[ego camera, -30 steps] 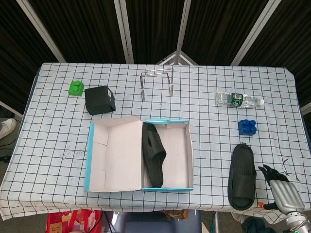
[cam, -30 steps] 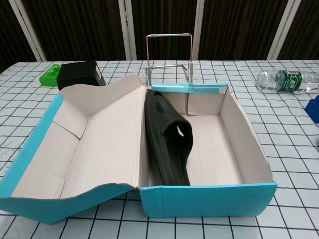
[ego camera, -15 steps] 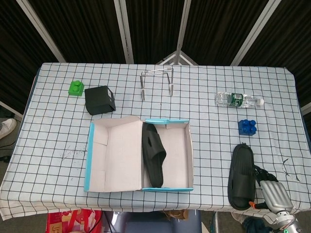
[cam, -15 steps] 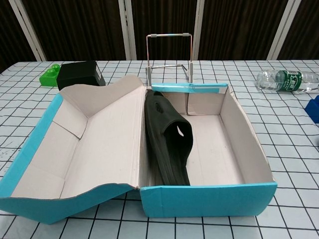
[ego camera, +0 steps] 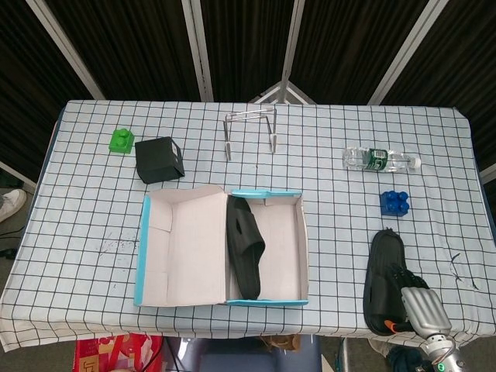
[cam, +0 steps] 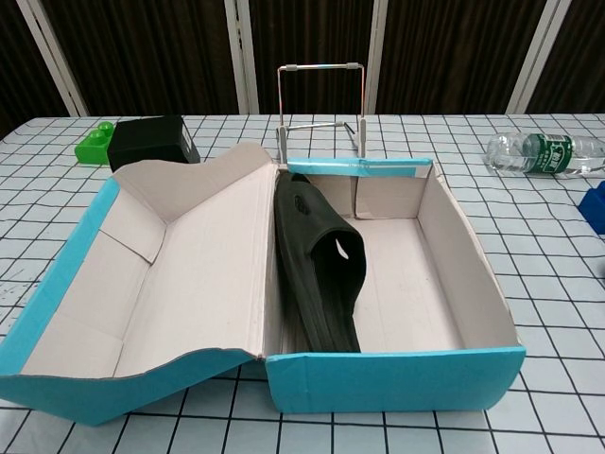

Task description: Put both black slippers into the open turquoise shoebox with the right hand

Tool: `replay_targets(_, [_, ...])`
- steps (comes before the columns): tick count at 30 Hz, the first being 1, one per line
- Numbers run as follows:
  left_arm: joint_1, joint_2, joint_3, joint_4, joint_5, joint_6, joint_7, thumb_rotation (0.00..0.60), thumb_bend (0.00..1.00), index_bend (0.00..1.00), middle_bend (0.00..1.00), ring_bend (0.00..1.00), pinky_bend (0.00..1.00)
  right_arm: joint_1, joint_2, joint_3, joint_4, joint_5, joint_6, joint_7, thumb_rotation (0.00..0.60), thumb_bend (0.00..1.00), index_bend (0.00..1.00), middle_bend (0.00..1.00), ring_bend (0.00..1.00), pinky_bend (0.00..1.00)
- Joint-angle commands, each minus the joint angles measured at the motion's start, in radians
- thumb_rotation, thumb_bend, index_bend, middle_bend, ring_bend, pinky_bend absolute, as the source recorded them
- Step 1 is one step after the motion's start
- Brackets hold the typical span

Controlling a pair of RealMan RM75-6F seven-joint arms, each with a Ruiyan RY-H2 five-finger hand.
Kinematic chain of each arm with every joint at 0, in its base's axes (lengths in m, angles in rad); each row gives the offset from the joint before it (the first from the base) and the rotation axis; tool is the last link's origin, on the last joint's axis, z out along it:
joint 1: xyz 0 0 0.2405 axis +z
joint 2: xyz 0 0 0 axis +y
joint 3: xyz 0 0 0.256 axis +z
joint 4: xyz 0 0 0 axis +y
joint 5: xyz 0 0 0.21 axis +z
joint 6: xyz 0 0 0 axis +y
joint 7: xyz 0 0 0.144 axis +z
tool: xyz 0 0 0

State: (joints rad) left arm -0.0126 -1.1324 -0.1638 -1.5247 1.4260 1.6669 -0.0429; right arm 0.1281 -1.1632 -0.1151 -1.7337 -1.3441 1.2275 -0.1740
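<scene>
While one black rubber slipper lies on its side against the left wall inside the open turquoise cardboard shoebox at the centre of the frame, the second black slipper rests flat on the checked tablecloth at the lower right. The right hand lies with its dark fingers over this slipper's near end; I cannot tell if it grasps it.

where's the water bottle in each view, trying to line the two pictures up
Head view: the water bottle lies on its side at the right of the table, up from the blue block.
Chest view: the bottle lies at the far right edge, cut off by the frame.
Shared landmark: the metal wire stand behind the turquoise shoebox.
</scene>
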Motion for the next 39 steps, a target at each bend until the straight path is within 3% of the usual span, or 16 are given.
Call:
replay_targets(1, [0.0,0.0,-0.001,0.001,-0.001,-0.001,-0.001,0.6,0.64,0.23,0.05,0.03,0.1,0.001,-0.011,0.005,0.003,0.005,-0.006,-0.009,0.6,0.12,0.09,0.05,0.08,0.14])
replay_targets(6, [-0.001,-0.001,-0.001,0.002,-0.001,-0.001,-0.002,0.6,0.64,0.23,0.05,0.03,0.1,0.003,-0.025,0.011,0.014,0.012,-0.016,-0.025,0.6,0.12,0.11,0.05,0.08,0.14])
replay_targets(12, [0.0,-0.001,-0.002,0.001,-0.003,-0.001,-0.003,0.6,0.64,0.23,0.05,0.03,0.1,0.0,-0.039,0.019,0.024,0.005,-0.009,-0.03,0.6,0.12,0.22,0.08,0.08,0.14])
replay_targets(30, [-0.002,-0.001,0.0,-0.001,0.0,-0.005,-0.002,0.6,0.64,0.24,0.05,0.03,0.1,-0.007,-0.068,0.029,0.057,-0.032,0.007,-0.03,0.6,0.13,0.35,0.16,0.08,0.14])
replay_targets(39, [-0.002,-0.003,0.001,0.0,0.001,-0.005,0.003,0.6,0.64,0.24,0.05,0.03,0.1,-0.009,-0.068,0.026,0.077,-0.054,0.008,-0.017,0.6,0.18,0.38,0.2,0.09,0.14])
